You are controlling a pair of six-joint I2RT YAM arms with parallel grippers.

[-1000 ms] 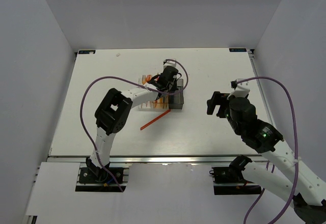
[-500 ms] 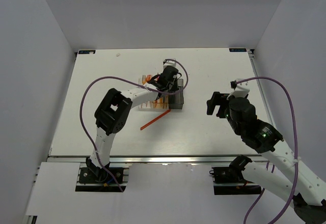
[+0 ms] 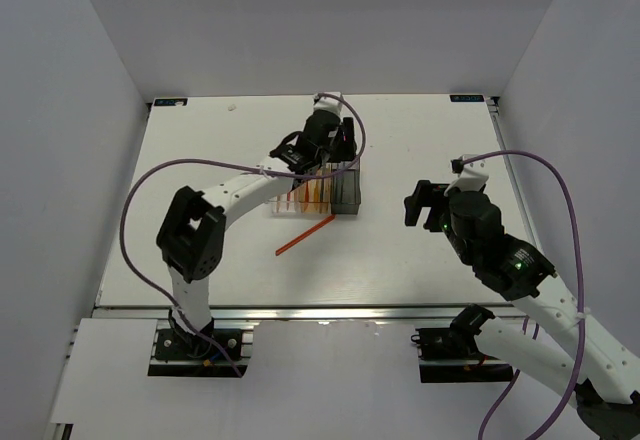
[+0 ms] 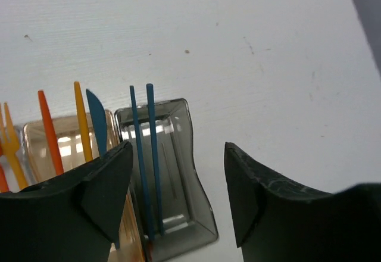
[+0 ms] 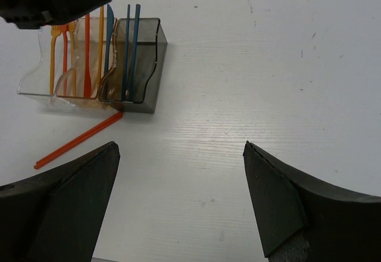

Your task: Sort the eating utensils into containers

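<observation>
Bright, even light falls from above. The white counter is nearly washed out in the top view, and shadows below the arms are soft and faint. In the left wrist view the near fingers are dark with little detail; the grey bin shows small white glare.

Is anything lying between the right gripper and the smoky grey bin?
No: the right wrist view shows only bare table between the right gripper and the smoky grey bin; the orange stick lies aside.
</observation>
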